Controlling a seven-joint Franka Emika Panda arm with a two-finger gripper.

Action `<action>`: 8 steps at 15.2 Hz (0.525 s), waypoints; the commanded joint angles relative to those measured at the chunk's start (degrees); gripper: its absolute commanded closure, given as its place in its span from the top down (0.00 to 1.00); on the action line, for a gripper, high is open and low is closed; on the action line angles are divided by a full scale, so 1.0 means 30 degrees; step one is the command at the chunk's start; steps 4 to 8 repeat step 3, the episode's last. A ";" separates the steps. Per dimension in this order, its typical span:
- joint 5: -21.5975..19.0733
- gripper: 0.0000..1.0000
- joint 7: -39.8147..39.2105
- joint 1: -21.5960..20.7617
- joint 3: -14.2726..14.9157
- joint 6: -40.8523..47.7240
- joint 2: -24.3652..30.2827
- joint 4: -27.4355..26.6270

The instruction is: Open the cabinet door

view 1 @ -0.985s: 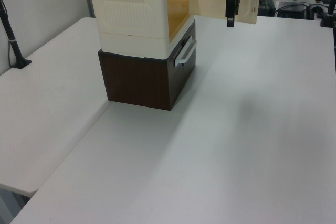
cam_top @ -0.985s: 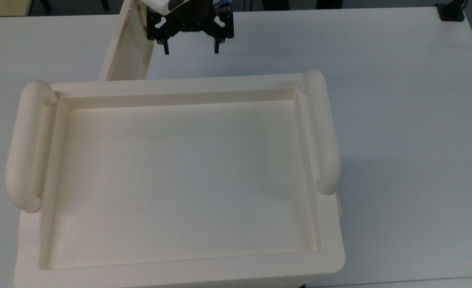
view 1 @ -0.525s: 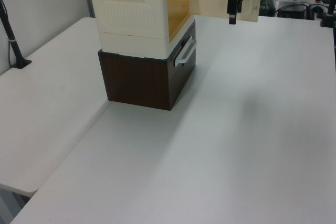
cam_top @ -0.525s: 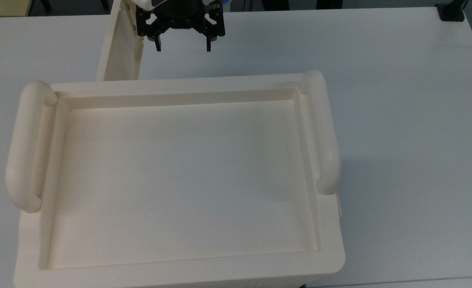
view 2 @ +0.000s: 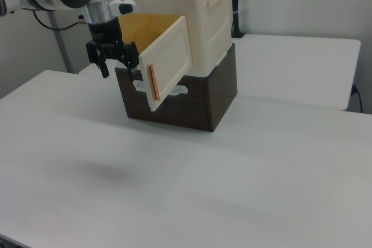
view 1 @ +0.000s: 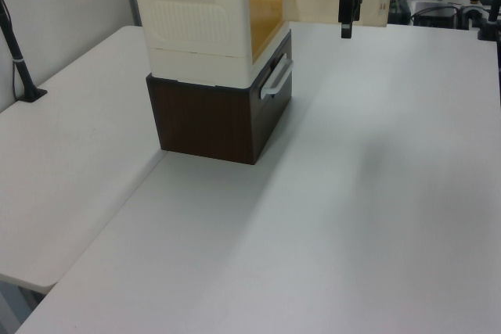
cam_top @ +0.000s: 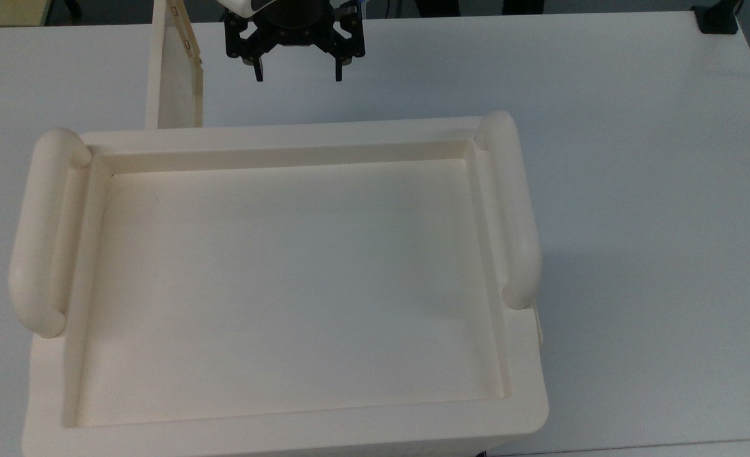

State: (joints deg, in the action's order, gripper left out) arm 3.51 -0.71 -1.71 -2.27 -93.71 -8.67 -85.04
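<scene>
Cream cabinet door (view 2: 168, 62) stands swung wide, unlabelled, beside the released claw (cam_top: 298, 77).

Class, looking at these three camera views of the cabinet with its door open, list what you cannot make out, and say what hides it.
- Cabinet interior: in the right view, the cabinet door screens most of it.
- Door's far end: cut off by the top view's upper edge.
- Arm above the pincer: cut off by the same edge.
- Dark lower unit: its contents, closed front.

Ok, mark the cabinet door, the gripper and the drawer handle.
cabinet door (view 2: 168, 62): right view, outer face of the panel.
gripper (cam_top: 298, 77): top view, midway between the fingertips.
drawer handle (view 1: 276, 80): left view, middle of the bar.
</scene>
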 commanded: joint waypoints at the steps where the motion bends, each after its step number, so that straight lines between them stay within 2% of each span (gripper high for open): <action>1: -0.0116 1.00 0.0385 -0.0746 0.0695 -0.0083 0.0693 -0.0892; 8: -0.0116 1.00 0.0385 -0.0896 0.0844 -0.0083 0.0693 -0.0892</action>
